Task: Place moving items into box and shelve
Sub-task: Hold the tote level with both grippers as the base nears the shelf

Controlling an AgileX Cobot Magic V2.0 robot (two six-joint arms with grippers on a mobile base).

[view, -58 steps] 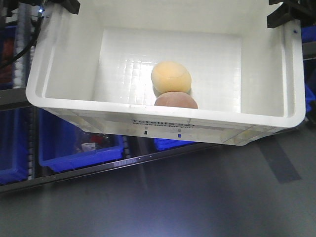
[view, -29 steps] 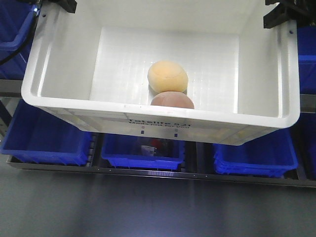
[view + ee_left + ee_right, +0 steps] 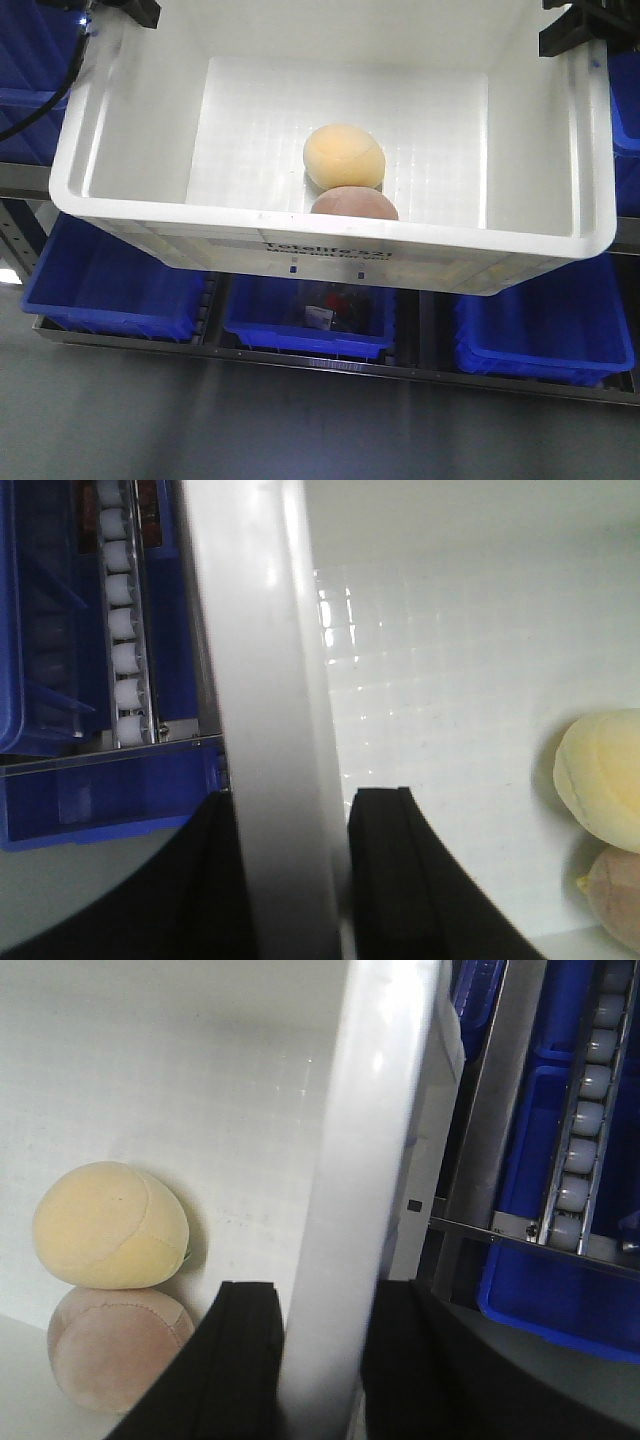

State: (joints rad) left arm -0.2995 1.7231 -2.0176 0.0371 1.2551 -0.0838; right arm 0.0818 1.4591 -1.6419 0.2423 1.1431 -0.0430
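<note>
The box [image 3: 330,245], a large white crate with black print on its front wall, hangs in the air between my two arms. Both moving items lie inside, touching: the pale yellow one [image 3: 344,156] behind the reddish-pink one [image 3: 354,203]. My left gripper [image 3: 295,800] is shut on the box's left wall [image 3: 265,680], one finger inside and one outside. On the opposite wall [image 3: 370,1160] my right gripper [image 3: 320,1295] is shut in the same way. The right wrist view shows the yellow item [image 3: 108,1225] resting against the pink one [image 3: 115,1345].
Under the box runs a shelf row of blue bins [image 3: 120,290] [image 3: 545,335]. The middle bin [image 3: 260,325] holds a clear bag of small parts [image 3: 335,308]. Roller rails [image 3: 125,630] [image 3: 585,1130] flank the box. Grey floor lies in front.
The shelf of blue bins behind the box has swung from slanted to level, then slid slightly right and down. The box and both items keep their place between my grippers.
</note>
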